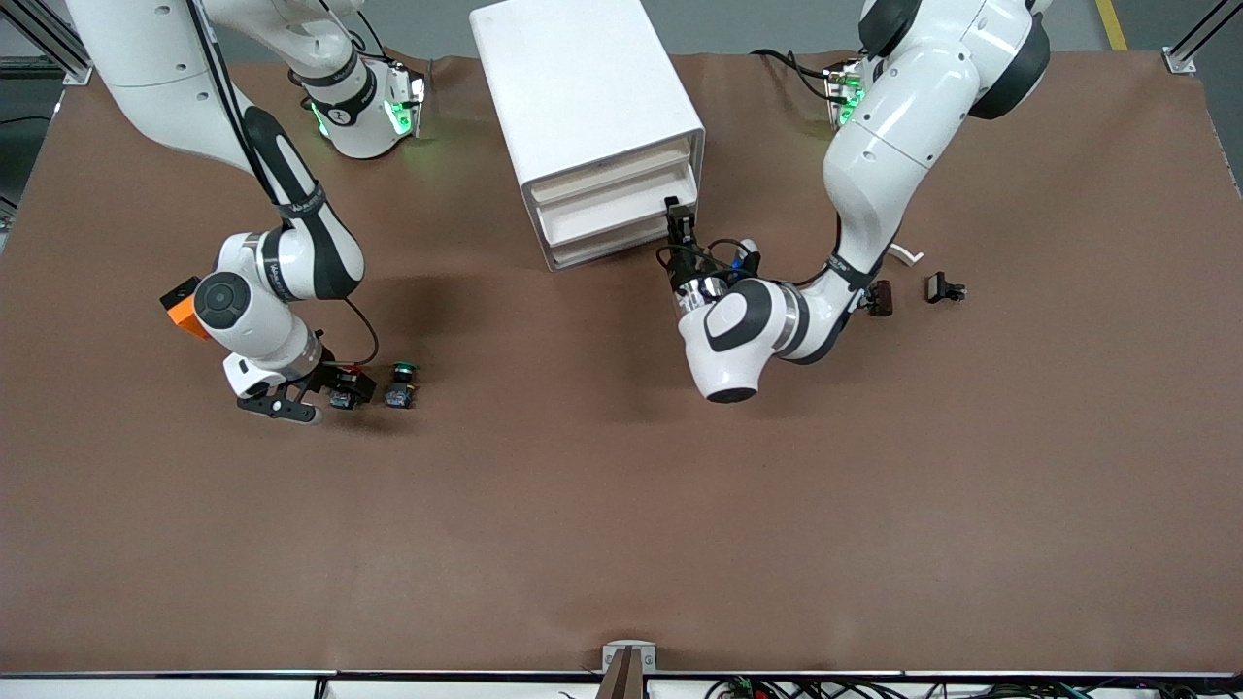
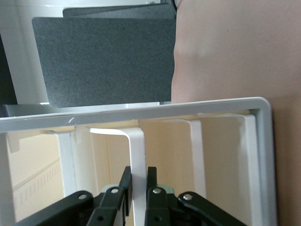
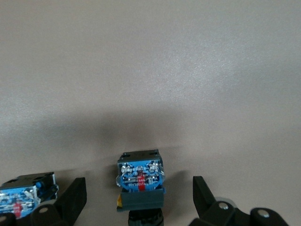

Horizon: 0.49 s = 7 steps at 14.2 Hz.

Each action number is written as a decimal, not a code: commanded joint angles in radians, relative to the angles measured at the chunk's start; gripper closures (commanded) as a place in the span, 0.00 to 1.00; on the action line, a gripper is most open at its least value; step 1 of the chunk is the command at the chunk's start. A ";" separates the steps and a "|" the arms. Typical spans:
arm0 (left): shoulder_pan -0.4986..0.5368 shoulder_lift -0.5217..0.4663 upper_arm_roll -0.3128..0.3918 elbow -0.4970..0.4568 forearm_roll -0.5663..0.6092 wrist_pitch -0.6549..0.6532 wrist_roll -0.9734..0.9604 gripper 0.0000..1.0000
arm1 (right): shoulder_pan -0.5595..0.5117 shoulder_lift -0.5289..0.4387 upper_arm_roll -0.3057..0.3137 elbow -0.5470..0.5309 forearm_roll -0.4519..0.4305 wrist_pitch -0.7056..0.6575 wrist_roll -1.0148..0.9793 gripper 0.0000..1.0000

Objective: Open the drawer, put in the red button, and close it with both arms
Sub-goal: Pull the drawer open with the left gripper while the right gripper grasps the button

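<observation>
Red button (image 1: 344, 390) lies on the brown tabletop (image 1: 621, 505) toward the right arm's end, well apart from the white cabinet (image 1: 583, 97) and nearer to the front camera than it. Its blue-and-dark base (image 3: 140, 181) shows in the right wrist view, while its cap is mostly hidden there. The right hand (image 1: 325, 396) is down at the tabletop with its fingers (image 3: 73, 200) released, spread one on each side of the red button and touching neither side. A twin button with a green cap (image 1: 401, 382) lies just beside the red one, outside the spread fingers, toward the left arm's end. The left hand (image 1: 677, 221) is at the front of the cabinet, at the corner toward the left arm's end, level with the middle of the drawer stack. In the left wrist view its fingers (image 2: 123, 188) are clenched on a thin upright white strip (image 2: 138, 155) of a drawer (image 1: 607, 216). That drawer is pulled partly out; the other drawer fronts sit roughly flush with the cabinet face. Two small dark parts (image 1: 881, 296) (image 1: 944, 288) lie on the tabletop toward the left arm's end.
</observation>
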 commanded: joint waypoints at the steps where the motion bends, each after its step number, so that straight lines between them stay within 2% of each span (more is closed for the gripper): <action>1: 0.030 0.005 0.014 0.051 -0.031 0.004 -0.001 0.86 | 0.001 0.017 -0.002 0.015 -0.002 0.002 0.019 0.00; 2: 0.036 0.015 0.014 0.065 -0.031 0.005 -0.003 0.86 | 0.002 0.017 -0.002 0.013 -0.002 0.001 0.019 0.09; 3: 0.050 0.025 0.014 0.083 -0.031 0.008 -0.007 0.86 | 0.002 0.017 -0.002 0.013 -0.002 0.001 0.019 0.29; 4: 0.057 0.028 0.014 0.088 -0.031 0.011 -0.007 0.84 | 0.002 0.017 -0.002 0.012 -0.002 0.001 0.019 0.41; 6: 0.077 0.029 0.015 0.090 -0.030 0.021 -0.007 0.83 | 0.002 0.017 -0.002 0.012 -0.002 0.001 0.020 0.76; 7: 0.087 0.028 0.015 0.090 -0.030 0.022 -0.009 0.83 | 0.002 0.016 -0.002 0.012 0.000 -0.001 0.020 0.97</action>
